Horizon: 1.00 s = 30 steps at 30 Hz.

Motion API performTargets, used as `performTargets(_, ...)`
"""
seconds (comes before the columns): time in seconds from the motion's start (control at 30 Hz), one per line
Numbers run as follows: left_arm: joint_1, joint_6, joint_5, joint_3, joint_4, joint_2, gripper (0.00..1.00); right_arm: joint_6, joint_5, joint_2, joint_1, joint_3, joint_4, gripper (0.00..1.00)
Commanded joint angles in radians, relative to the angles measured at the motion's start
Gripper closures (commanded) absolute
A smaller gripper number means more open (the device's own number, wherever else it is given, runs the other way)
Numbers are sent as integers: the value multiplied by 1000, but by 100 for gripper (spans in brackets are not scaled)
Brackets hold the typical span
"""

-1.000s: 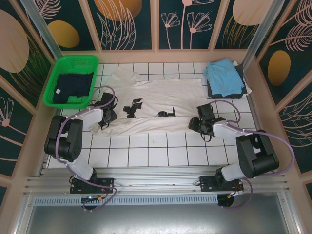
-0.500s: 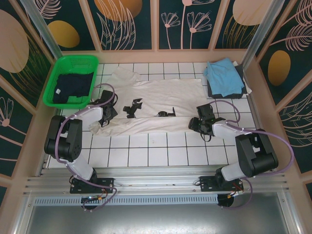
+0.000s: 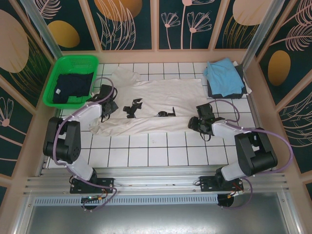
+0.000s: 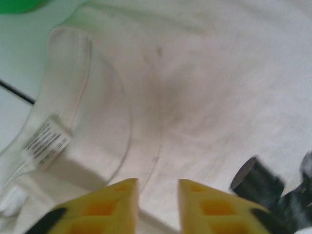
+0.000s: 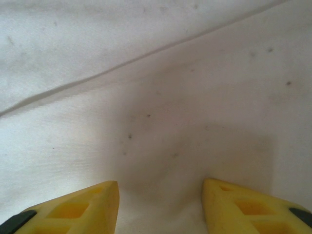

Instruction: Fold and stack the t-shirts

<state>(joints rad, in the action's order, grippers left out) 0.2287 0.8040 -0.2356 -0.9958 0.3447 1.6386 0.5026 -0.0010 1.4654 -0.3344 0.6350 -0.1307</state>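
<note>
A large cream-white t-shirt (image 3: 165, 97) lies spread across the tiled table, with small black prints (image 3: 132, 108) on it. My left gripper (image 3: 109, 104) hovers over its left end; in the left wrist view the yellow fingers (image 4: 122, 200) stand a little apart above the collar and its label (image 4: 46, 144), nothing between them (image 4: 157, 187). At the shirt's right end my right gripper (image 3: 196, 122) is open, its fingertips wide apart over plain cloth (image 5: 161, 190). A light blue t-shirt (image 3: 223, 75) lies on a dark grey one (image 3: 235, 90) at the back right. A dark navy t-shirt (image 3: 73, 87) sits in the basket.
The green mesh basket (image 3: 80, 62) stands at the back left, close to my left arm. Tall wood-framed walls border the table at the back, left and right. Bare white tiles (image 3: 156, 151) stretch between the shirt and the arm bases.
My left gripper has moved toward the far side, onto the collar area, and its jaws closed and parted again. The right arm and the shirts have not moved.
</note>
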Motion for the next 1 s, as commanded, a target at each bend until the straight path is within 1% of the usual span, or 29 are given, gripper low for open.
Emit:
performTargets(0.0, 3, 33, 4, 135, 14, -100, 56, -13, -30, 37, 3, 12, 8, 51)
performTargets(0.03, 3, 44, 6, 168, -2, -116, 53, -16, -36, 43, 1, 15, 10, 51)
performTargets(0.17, 1, 65, 9, 204, -37, -101, 49, -28, -37, 59, -9, 39, 0, 51)
performTargets(0.33, 1, 61, 4, 167, -59, -32, 51, -29, -20, 38, -12, 36, -15, 51)
performTargets(0.53, 1, 44, -1, 126, -55, 2, 52, -16, -20, 20, -13, 13, -6, 51)
performTargets(0.83, 1, 29, -47, 97, 0, -27, 51, -18, -27, 38, -13, 21, 3, 51)
performTargets(0.87, 1, 24, -51, 90, 1, -20, 51, -18, -30, 41, -13, 22, 6, 51)
performTargets(0.9, 1, 20, -52, 82, 3, -11, 54, -18, -31, 43, -13, 22, 7, 51)
performTargets(0.97, 1, 14, -51, 64, 6, 21, 61, -17, -34, 46, -13, 21, 12, 51)
